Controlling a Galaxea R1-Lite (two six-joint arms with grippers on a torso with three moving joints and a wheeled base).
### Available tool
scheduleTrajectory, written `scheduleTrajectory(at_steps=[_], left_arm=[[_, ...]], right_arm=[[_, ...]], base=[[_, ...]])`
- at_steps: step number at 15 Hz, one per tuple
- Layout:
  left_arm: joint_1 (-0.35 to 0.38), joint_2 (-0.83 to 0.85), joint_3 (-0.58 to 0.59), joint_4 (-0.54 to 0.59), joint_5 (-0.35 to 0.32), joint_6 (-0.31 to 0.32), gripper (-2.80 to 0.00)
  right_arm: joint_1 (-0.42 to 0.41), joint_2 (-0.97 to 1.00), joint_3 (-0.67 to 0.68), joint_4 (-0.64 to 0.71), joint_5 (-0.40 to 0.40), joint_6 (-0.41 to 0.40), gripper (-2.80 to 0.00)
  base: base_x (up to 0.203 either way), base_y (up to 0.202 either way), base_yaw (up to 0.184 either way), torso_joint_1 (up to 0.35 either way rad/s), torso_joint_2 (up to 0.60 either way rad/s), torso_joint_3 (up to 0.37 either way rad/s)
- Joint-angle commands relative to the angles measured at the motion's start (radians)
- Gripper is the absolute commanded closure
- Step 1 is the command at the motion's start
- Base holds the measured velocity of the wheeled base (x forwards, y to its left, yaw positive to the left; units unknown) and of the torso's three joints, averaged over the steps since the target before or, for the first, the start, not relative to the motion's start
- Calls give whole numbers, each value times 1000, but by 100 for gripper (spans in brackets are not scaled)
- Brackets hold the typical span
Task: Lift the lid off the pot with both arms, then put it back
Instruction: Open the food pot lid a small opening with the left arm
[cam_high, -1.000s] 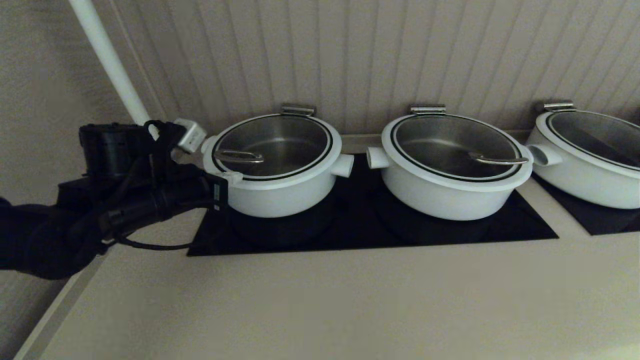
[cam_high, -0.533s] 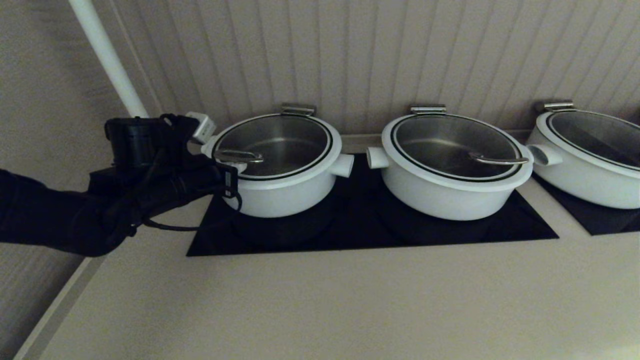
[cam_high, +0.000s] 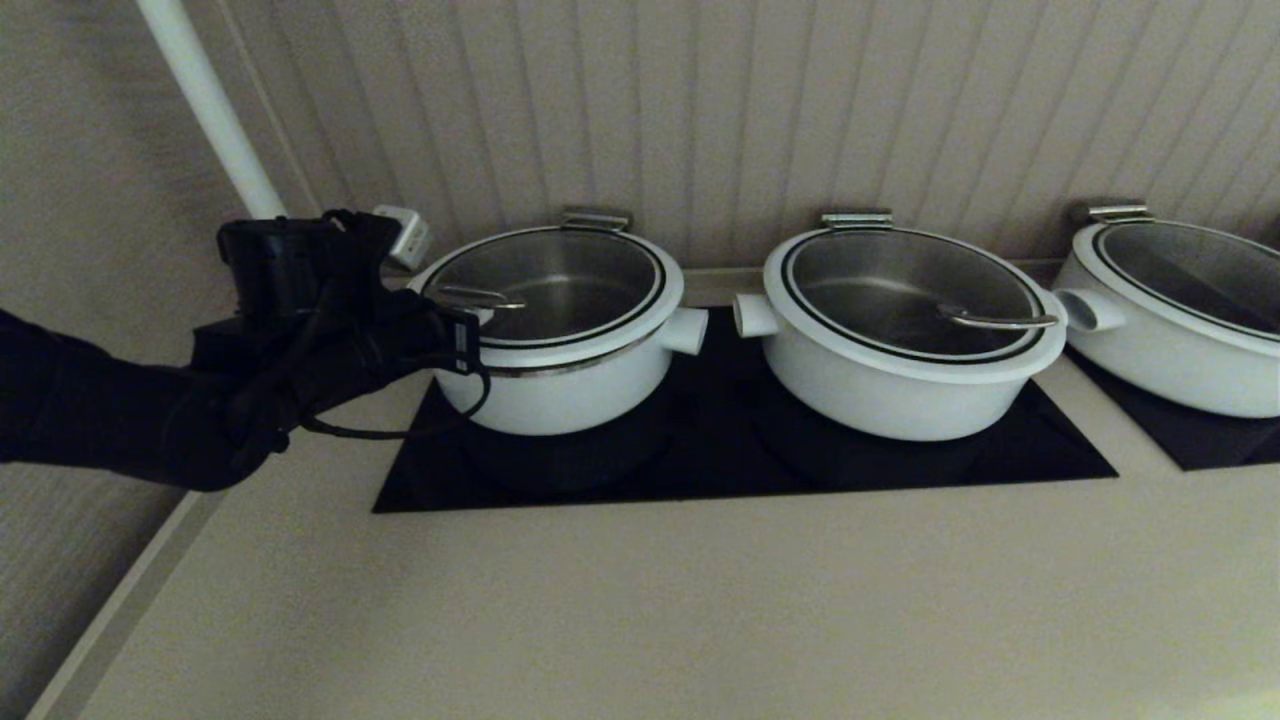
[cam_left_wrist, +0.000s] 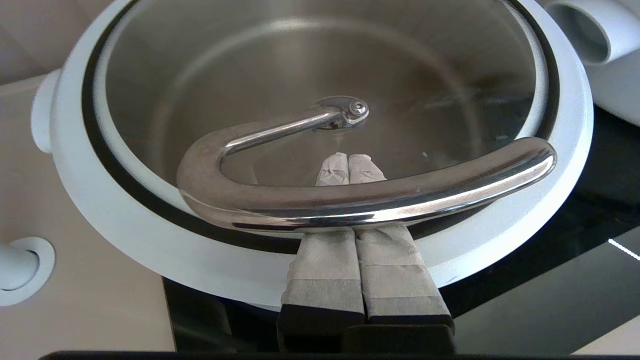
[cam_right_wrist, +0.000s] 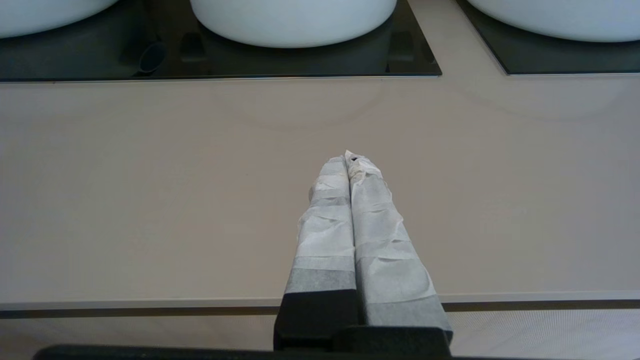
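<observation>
The pot (cam_high: 560, 395) stands at the left of the black cooktop, white, with a short stub pointing right. Its glass lid (cam_high: 545, 285) has a white rim and a bent steel wire handle (cam_high: 480, 296) on the left side. A thin steel band shows under the lid's front rim, so the lid looks slightly raised. My left gripper (cam_high: 478, 318) is shut, and its taped fingers (cam_left_wrist: 325, 260) pass under the wire handle (cam_left_wrist: 350, 202) and over the lid (cam_left_wrist: 320, 75) rim. My left gripper (cam_left_wrist: 348, 162) holds nothing between its fingers. My right gripper (cam_right_wrist: 348, 159) is shut and hovers low over the beige counter, out of the head view.
A twin white pot (cam_high: 900, 370) with a left-pointing stub sits just right of the pot, and a third pot (cam_high: 1180, 330) stands at the far right. A white pole (cam_high: 210, 110) and a ribbed wall lie behind. The counter's front edge (cam_right_wrist: 150, 303) runs below my right gripper.
My left arm moved right and up towards the pot, and its shut fingers slid under the wire handle. The lid's left side rose slightly, showing a steel band beneath.
</observation>
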Motion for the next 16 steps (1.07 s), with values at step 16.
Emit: scheduleTrajectory(at_steps=[16], left_arm=[[0,-17,-83,-4,-2,0,0]], right_arm=[[-1,0,0,1,7,-19,0]], base=[[0,0,0,0,0,0]])
